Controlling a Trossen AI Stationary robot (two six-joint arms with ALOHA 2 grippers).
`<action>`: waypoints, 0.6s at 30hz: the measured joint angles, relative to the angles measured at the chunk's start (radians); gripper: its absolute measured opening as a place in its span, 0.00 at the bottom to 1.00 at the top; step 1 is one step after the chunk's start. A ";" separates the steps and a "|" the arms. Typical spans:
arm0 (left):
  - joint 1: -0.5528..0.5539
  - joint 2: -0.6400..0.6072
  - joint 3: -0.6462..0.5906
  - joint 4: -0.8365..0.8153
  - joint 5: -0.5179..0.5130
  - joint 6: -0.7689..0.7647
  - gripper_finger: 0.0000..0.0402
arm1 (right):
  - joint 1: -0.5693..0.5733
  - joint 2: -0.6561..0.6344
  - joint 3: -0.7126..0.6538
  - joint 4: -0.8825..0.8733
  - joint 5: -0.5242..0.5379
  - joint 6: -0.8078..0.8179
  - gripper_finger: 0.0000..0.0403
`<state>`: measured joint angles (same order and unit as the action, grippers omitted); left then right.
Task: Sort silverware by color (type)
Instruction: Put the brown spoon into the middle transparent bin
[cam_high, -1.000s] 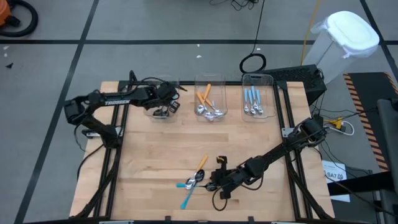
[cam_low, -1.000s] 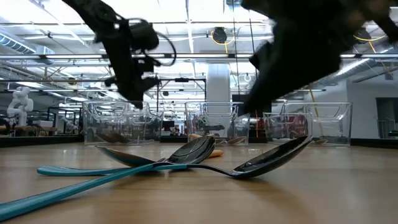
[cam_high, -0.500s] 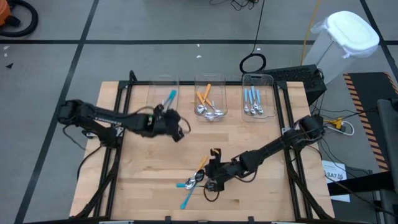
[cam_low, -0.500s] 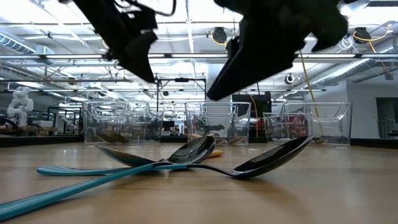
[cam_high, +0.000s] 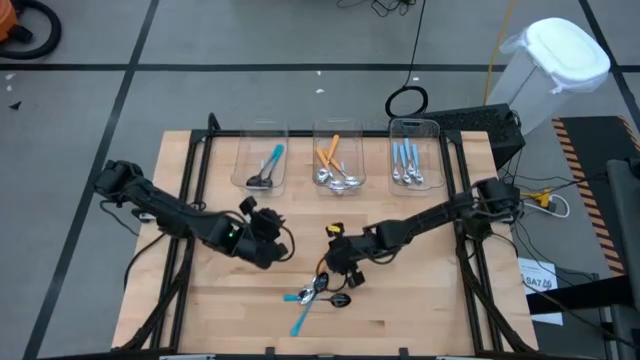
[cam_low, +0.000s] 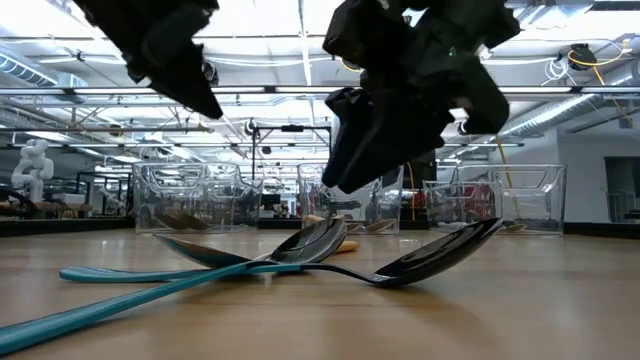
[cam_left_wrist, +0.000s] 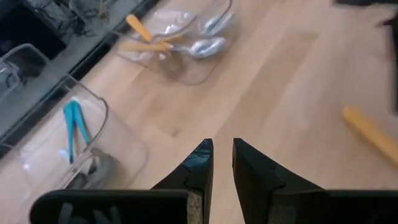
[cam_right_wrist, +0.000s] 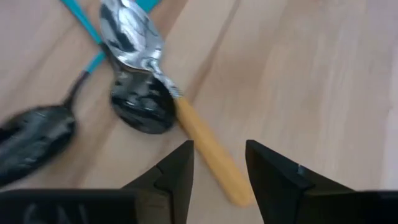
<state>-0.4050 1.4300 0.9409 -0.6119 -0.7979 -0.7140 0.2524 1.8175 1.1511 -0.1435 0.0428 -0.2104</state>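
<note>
High view: right end effector (cam_high: 338, 262) poised over the pile of loose spoons near the front of the tabletop (cam_high: 420, 300); left end effector (cam_high: 262, 240) waiting nearby, empty.

Right wrist view: fingers (cam_right_wrist: 273, 174) apart, holding nothing, astride the orange-handled spoon (cam_right_wrist: 186, 127). Handle running diagonally, silver bowl lying over a black bowl (cam_right_wrist: 143, 107). Best to descend square across the handle, away from the crossed bowls.

Left wrist view: fingers (cam_left_wrist: 199, 171) nearly closed, probably empty.
</note>
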 joint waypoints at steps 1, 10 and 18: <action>-0.012 0.003 0.000 0.006 -0.008 -0.014 0.16 | -0.006 0.000 0.000 0.000 -0.008 -0.024 0.35; -0.068 0.086 -0.001 0.024 -0.015 -0.102 0.16 | -0.058 0.026 -0.002 0.001 -0.160 -0.154 0.35; -0.069 0.121 0.001 0.039 -0.011 -0.136 0.16 | -0.097 0.109 0.000 0.028 -0.273 -0.206 0.35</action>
<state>-0.4736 1.5505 0.9417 -0.5725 -0.8093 -0.8499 0.1550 1.9265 1.1507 -0.1158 -0.2301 -0.4164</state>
